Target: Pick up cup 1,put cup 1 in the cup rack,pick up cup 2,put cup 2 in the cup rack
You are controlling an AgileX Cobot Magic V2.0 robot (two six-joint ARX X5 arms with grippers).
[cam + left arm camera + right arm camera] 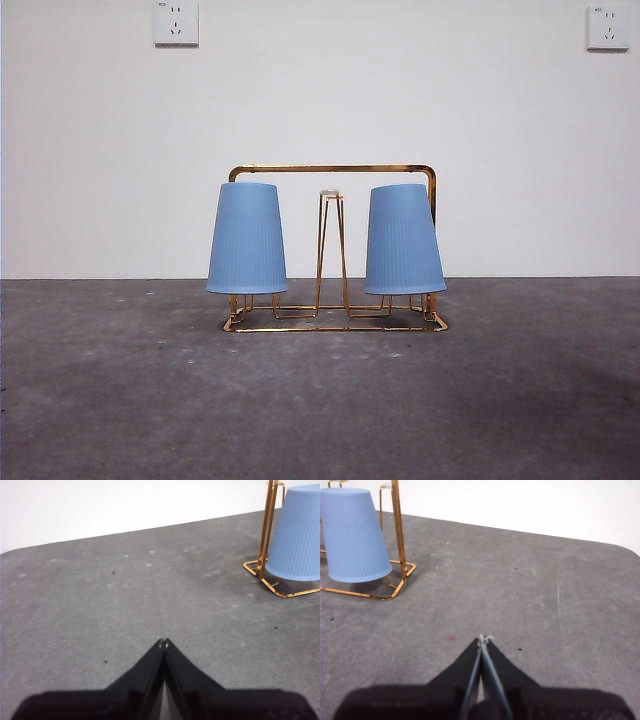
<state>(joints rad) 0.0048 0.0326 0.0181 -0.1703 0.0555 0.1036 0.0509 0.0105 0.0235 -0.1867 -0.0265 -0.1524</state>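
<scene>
Grey, speckled tabletop runs back to a plain white wall that carries two white sockets, one high on the left and one high on the right. At the middle of the table stands the one cup rack, a gold wire frame with a rectangular base, an arched top bar and upright hairpin pegs. Two blue ribbed cups hang on it upside down, mouths down and just above the base: the left cup at one end, the right cup at the other. Between them a bare hairpin peg rises at the centre of the rack. The right cup leans slightly inward at the top.

Out from the rack, both arms wait clear of it. The left gripper hangs over bare table with its two black jaws pressed together, holding nothing; the rack's end and one cup show well apart from it. The right gripper is likewise closed tip to tip and empty, with the rack's other end and the second cup well off to its side.
</scene>
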